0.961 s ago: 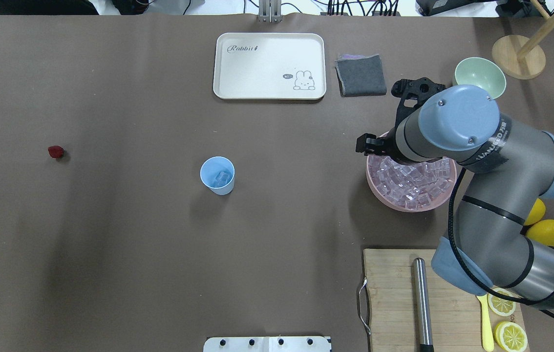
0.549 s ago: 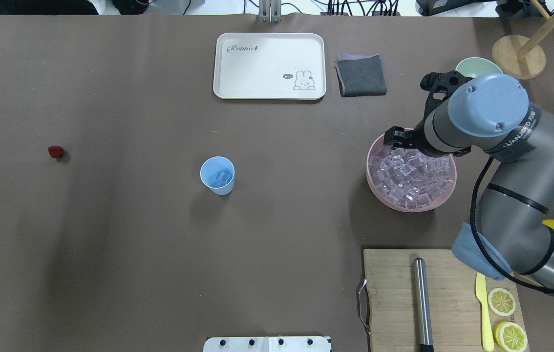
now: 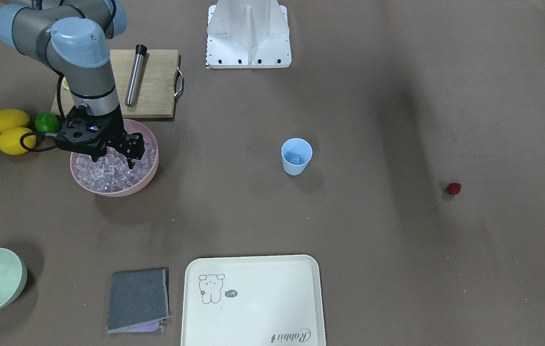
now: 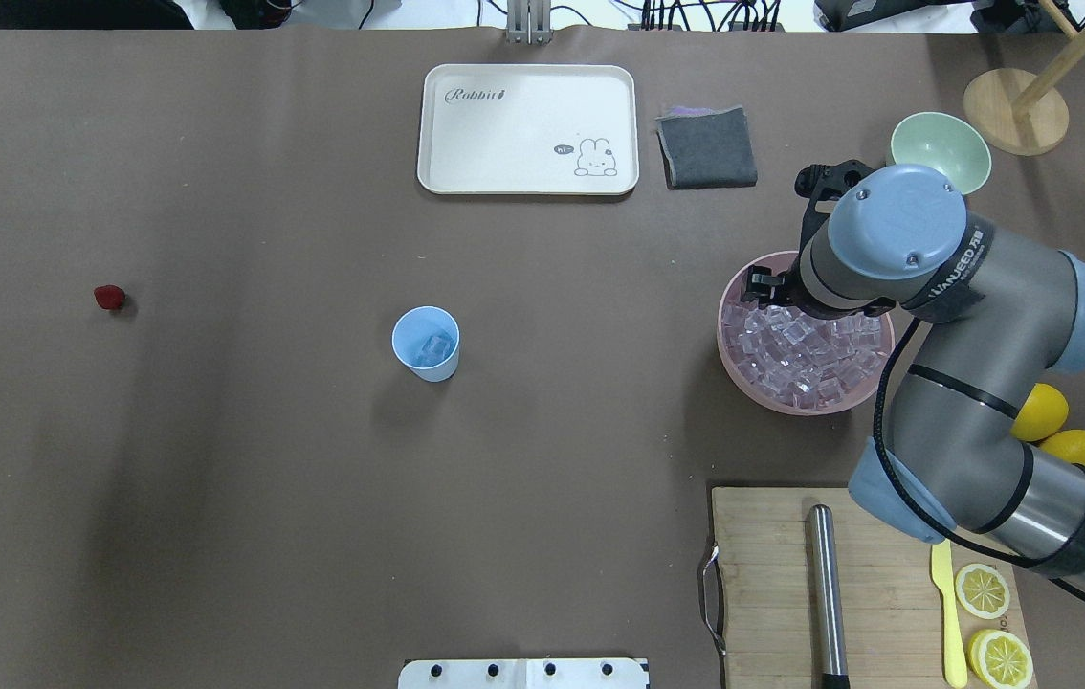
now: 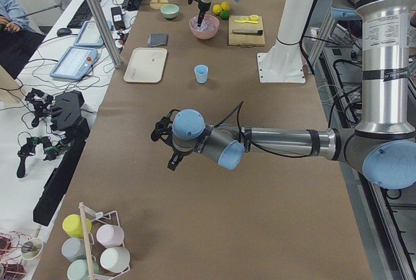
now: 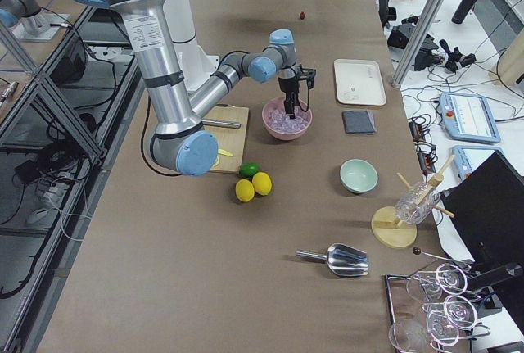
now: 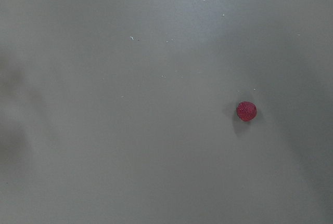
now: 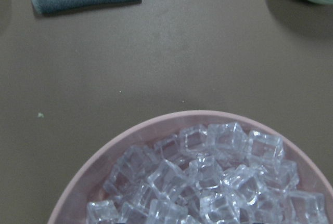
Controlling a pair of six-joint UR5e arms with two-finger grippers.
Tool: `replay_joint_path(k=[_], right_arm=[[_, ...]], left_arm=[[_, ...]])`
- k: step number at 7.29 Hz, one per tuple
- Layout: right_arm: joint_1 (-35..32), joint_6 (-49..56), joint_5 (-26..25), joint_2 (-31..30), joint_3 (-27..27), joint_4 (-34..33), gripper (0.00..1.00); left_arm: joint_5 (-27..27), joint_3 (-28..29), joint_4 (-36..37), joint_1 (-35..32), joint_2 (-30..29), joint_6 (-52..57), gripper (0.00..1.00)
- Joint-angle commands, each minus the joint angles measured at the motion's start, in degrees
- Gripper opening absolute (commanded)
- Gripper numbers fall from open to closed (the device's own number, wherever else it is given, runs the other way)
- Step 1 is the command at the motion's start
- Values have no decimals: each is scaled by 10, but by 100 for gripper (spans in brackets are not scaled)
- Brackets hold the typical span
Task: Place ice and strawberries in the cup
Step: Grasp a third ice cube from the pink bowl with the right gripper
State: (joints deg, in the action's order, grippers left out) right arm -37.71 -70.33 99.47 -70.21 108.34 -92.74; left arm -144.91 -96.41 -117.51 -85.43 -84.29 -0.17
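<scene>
Seeing right gripper spread apart, tips above ice piled in pink bowl, 3 o'clock of cup. Spotting one cube inside cup, strawberry at its 9 o'clock, well apart. Seeing left gripper open.

The fingertips of the right gripper are spread above the ice, so no cube is pinched.
</scene>
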Motion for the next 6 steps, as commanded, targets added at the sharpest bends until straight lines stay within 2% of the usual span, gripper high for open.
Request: replay_joint_path(k=[1, 2, 6], right_arm=[[18, -1, -10, -5, -2, -1, 76], [19, 3, -11, -5, -8, 3, 68], [19, 22, -9, -3, -20, 4, 57]], left_arm=[[0, 0, 0, 0, 0, 0, 99], [0, 0, 0, 0, 0, 0, 99], [0, 0, 0, 0, -2, 0, 99]])
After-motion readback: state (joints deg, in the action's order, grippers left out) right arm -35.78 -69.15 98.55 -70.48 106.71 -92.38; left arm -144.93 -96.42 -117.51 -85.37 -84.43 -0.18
